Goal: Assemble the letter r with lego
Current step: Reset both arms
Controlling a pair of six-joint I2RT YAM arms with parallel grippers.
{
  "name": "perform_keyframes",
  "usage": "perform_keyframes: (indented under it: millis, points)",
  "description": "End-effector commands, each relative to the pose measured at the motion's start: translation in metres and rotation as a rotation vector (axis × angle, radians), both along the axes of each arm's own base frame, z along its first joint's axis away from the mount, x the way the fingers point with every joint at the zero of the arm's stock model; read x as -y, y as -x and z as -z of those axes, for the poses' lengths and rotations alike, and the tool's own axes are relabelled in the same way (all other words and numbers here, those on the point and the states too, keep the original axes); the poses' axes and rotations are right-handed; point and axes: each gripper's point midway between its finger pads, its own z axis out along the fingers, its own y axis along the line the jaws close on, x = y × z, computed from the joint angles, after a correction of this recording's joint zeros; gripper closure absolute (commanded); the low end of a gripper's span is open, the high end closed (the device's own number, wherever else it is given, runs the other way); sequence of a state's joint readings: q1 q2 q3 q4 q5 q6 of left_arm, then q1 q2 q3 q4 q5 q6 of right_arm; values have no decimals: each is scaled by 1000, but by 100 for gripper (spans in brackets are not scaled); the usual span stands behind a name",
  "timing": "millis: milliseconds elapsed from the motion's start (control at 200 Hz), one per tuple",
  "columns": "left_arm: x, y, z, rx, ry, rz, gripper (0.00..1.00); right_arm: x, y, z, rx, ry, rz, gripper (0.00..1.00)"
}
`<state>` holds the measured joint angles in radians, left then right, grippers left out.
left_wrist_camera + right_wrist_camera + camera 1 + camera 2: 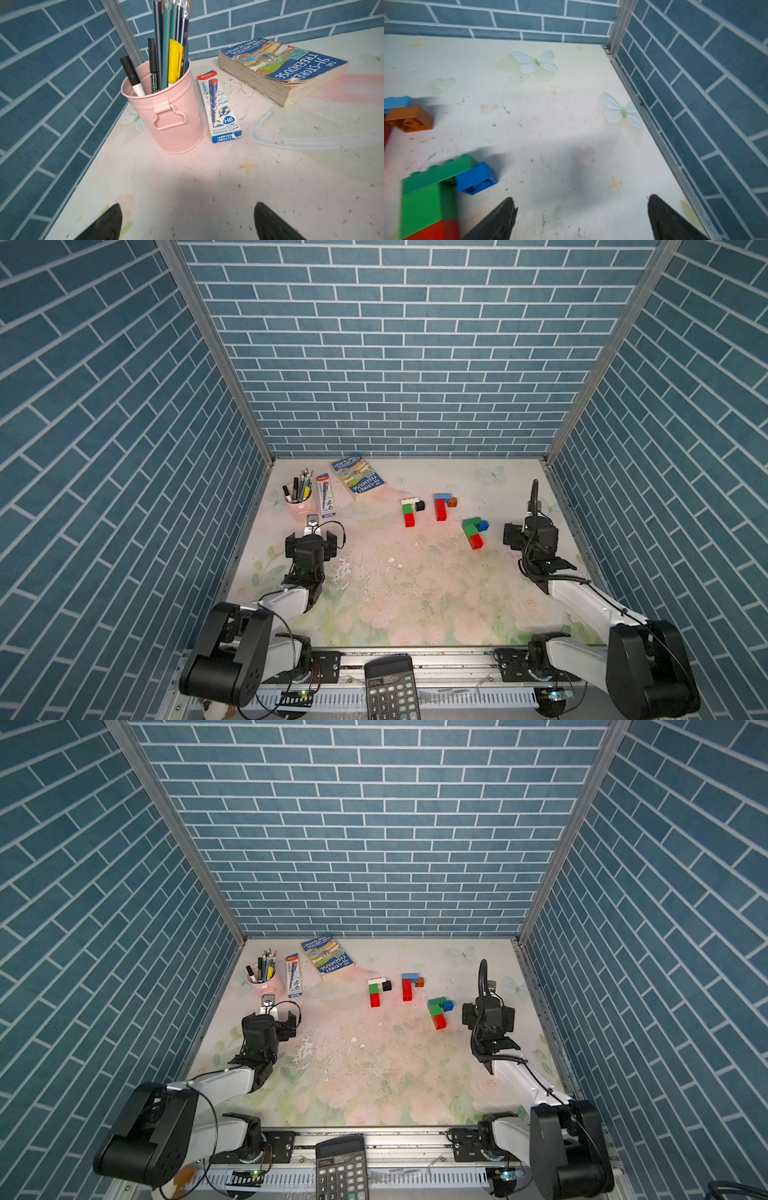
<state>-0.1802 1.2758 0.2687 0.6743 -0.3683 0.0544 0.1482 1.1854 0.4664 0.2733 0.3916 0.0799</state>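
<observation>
While our left gripper [187, 220] and right gripper [581, 218] hold their jaws wide apart on nothing, the lego [440, 509] lies as three r shapes in the far half of the worktop [395, 597]. Two stems run straight from far edge to near edge; the green-and-red stem [471, 531], nearest our right gripper, slants toward the near right corner. Every short arm points to the right edge.

Blurred lego [428, 199], cut by the edge, perhaps four bricks; calculator [390, 689] likewise cropped.
</observation>
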Motion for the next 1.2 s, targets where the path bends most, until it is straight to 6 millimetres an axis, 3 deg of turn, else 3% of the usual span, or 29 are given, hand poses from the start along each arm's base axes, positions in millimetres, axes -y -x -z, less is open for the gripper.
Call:
perform_keyframes:
  millis: [0, 110, 255, 415, 1190]
  points:
    - [2, -21, -33, 136, -4, 29, 0, 14, -19, -10, 133, 0, 24, 1]
    - [-5, -25, -24, 163, 24, 30, 1, 23, -28, 7, 144, -54, 27, 1]
    - [-6, -36, -6, 155, 33, 47, 0, 10, -46, 24, 152, -68, -86, 1]
    - [0, -50, 4, 42, 79, 112, 0, 7, -45, 38, 117, -152, -150, 1]
    - [-1, -51, 5, 41, 115, 134, 0, 8, -45, 35, 141, -156, -157, 1]
